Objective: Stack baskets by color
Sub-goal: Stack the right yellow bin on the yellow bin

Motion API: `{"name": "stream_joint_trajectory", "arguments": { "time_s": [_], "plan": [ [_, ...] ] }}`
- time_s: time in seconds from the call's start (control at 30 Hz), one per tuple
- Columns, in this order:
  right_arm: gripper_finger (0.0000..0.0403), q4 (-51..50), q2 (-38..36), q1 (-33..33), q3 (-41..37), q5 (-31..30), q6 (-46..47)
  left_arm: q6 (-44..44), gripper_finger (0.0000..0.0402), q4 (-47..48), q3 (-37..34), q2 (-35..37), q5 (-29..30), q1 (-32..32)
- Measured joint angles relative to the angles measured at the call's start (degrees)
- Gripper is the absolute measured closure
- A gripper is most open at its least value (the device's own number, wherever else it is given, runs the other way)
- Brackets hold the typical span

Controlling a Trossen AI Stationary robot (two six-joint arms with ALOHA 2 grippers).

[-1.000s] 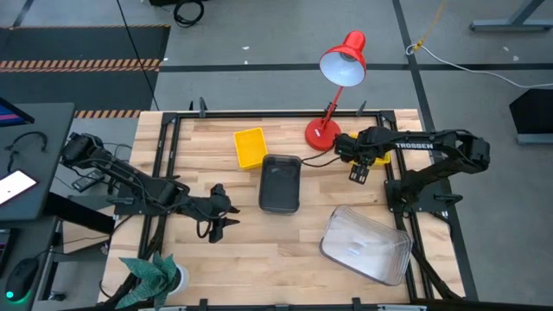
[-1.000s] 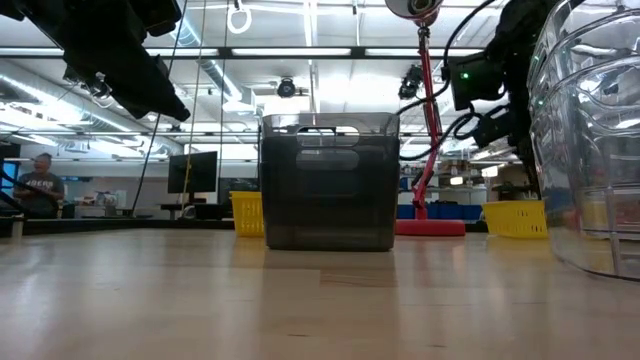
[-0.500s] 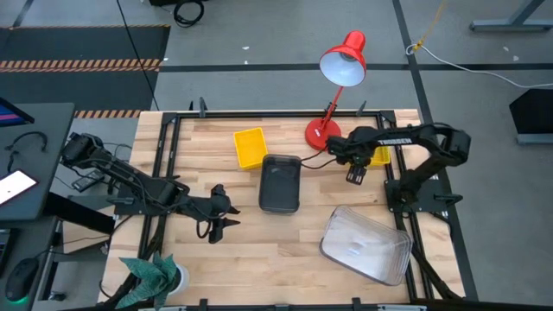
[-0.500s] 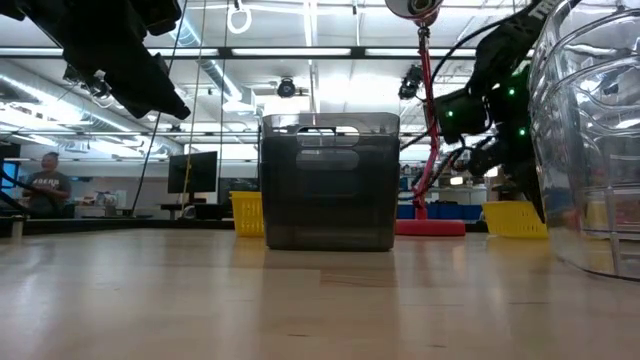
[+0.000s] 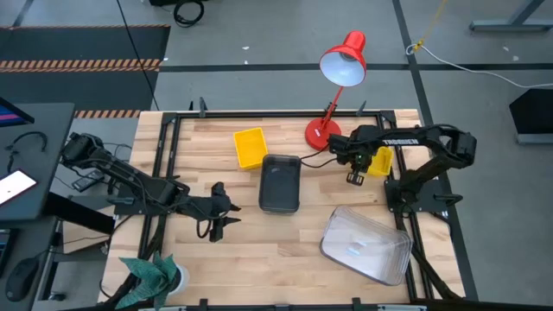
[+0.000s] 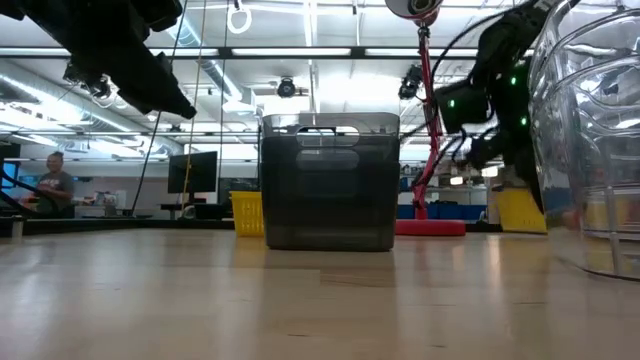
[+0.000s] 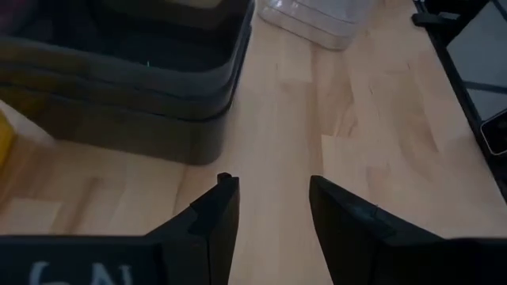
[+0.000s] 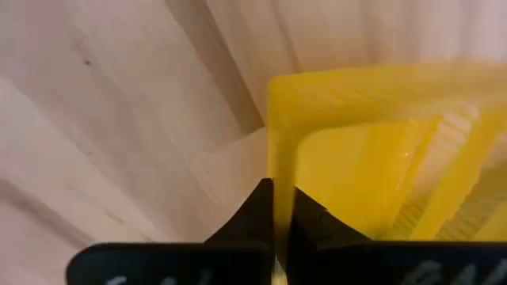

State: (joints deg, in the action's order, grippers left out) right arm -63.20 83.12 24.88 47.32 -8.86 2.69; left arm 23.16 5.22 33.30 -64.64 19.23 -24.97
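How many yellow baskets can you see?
2. One yellow basket sits on the table beside the grey basket. The other yellow basket is by the lamp, its wall pinched in the right gripper. More could be nested inside, unseen.

The right gripper, which a second ago stood open over the back right of the table, has closed its fingers on the thin wall of the yellow basket there. That basket, flat on the wood before, is now tipped up on edge, as the low view shows. The right arm has also dipped slightly compared with a second ago.
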Motion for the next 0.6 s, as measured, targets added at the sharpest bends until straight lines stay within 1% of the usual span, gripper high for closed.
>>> {"name": "stream_joint_trajectory", "arguments": {
  "time_s": [0.2, 0.33, 0.47, 0.53, 0.6],
  "plan": [
    [0.0397, -2.2, -7.1, -4.4, 5.1, 0.4, 1.2, -6.3, 0.0241, -4.7, 0.0, 0.0, 0.0, 0.0],
    [0.0398, -2.3, -10.6, -9.0, 8.2, 0.6, 0.5, -8.8, 0.0241, -7.4, 0.0, 0.0, 0.2, 0.0],
    [0.0399, -1.8, -12.4, -14.5, 12.2, -0.3, 0.2, -8.5, 0.0236, -8.2, 0.0, 0.0, 3.7, 0.0],
    [0.0399, -0.8, -12.5, -17.1, 14.8, -1.4, 0.6, -8.7, 0.0227, -8.9, 0.1, 0.0, 6.0, 0.1],
    [0.04, 0.6, -11.6, -19.4, 17.5, -1.6, 1.4, -8.9, 0.0215, -9.2, 0.9, 0.0, 7.1, 0.6]
  ]
}}
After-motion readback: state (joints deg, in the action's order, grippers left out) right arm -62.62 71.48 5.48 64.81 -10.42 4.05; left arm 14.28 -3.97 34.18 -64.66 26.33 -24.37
